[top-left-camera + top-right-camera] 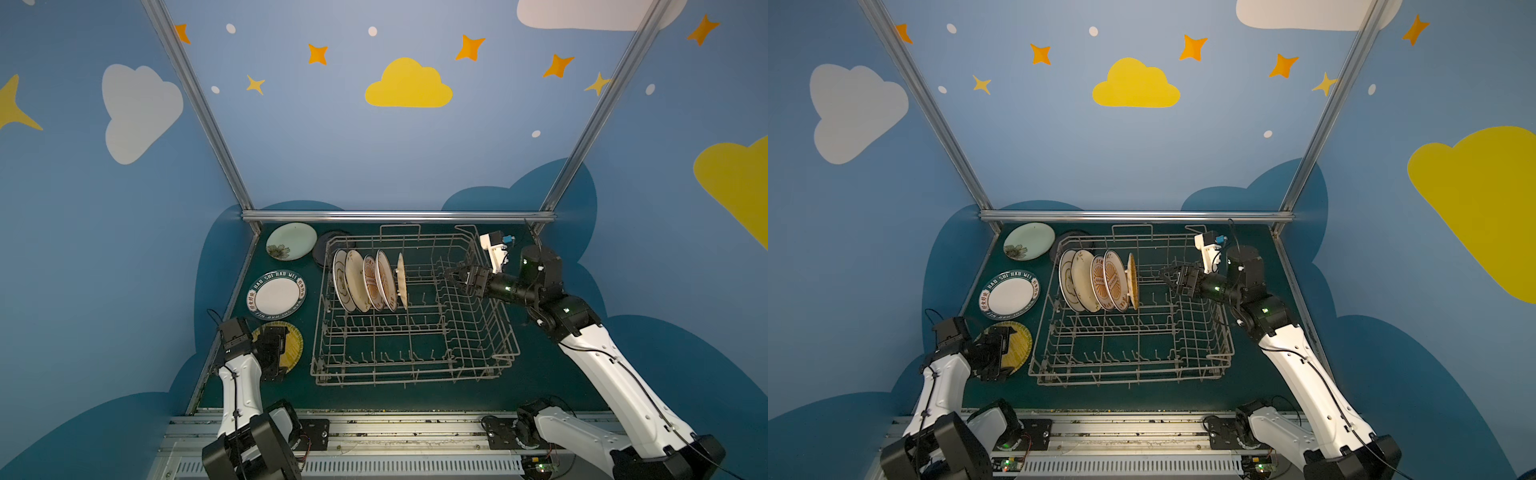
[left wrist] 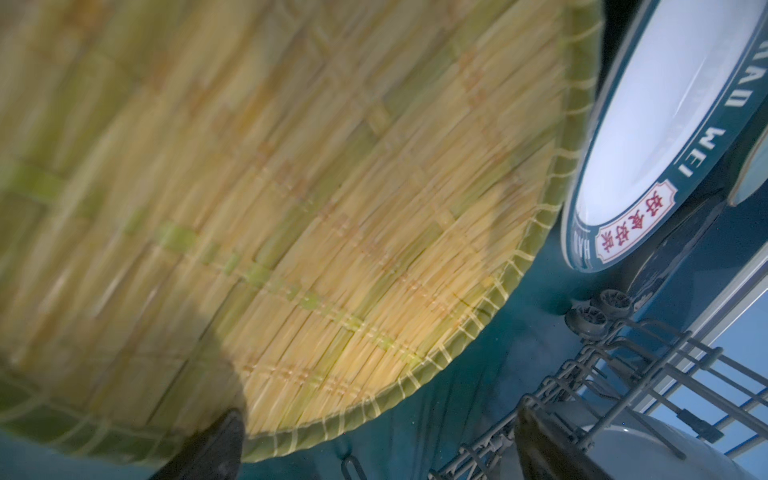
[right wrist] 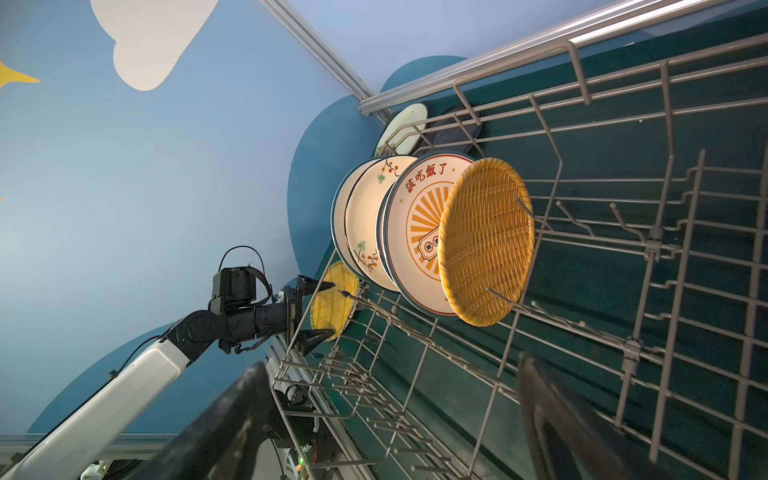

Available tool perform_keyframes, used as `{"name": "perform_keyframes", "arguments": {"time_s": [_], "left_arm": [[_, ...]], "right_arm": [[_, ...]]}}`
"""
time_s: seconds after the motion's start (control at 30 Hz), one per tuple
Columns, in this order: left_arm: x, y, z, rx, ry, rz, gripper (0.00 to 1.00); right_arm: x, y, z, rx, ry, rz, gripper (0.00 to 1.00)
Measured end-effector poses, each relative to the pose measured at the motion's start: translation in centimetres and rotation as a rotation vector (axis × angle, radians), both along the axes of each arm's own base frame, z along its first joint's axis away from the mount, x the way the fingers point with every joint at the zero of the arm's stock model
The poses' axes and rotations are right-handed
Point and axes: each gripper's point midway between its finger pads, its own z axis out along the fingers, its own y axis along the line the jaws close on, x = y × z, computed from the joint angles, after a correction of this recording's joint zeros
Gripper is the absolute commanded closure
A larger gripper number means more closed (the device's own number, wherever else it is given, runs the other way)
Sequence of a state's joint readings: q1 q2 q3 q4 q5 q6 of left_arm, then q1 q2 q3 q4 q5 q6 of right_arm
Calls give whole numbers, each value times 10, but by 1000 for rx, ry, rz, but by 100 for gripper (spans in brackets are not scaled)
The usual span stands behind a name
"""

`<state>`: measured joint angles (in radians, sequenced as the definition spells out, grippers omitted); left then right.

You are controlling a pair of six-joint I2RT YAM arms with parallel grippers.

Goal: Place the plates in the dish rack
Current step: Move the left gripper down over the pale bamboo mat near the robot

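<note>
Nearest to me, the left gripper point(image 1: 277, 353) hangs over the yellow woven plate point(image 1: 294, 347), which lies flat on the table point(image 1: 540, 374) just left of the dish rack point(image 1: 399, 374). Its fingers stand wide apart and grip nothing; whether they touch the plate I cannot tell. Behind it lies the white plate with lettered rim point(image 1: 277, 296). In the rack's far left part, five plates point(image 1: 368, 280) stand upright. The right gripper point(image 1: 451, 274) hovers over the far right part, fingers wide apart, empty. Farthest lie the green plate point(image 1: 291, 241) and the black plate point(image 1: 322, 251).
</note>
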<state>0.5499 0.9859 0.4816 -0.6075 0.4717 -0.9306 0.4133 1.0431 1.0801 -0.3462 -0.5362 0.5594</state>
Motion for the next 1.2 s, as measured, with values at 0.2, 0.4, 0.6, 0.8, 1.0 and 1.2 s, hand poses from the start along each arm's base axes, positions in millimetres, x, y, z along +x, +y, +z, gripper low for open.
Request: {"name": "perform_keyframes", "arguments": {"time_s": [0.2,0.4,0.6,0.8,1.0,1.2], "left_arm": [[-3,5,10,46,-3,-1,0],[10,38,46,219,-38,13,0],[22,81,58,414,33,-53,0],[24,105,45,555,128,-194,0],[22,121,28,614,241,-310,0],[24,122,7,587,296,-409,0]], "right_arm": [[1,-3,-4,-5,-2,-6,9],[1,-3,-5,4,-3,1,9],[1,1,-1,36,-17,19,9],[-1,5,-1,67,-7,44,9],[-3,8,2,89,-4,65,9],[-4,10,5,101,-2,76,9]]}}
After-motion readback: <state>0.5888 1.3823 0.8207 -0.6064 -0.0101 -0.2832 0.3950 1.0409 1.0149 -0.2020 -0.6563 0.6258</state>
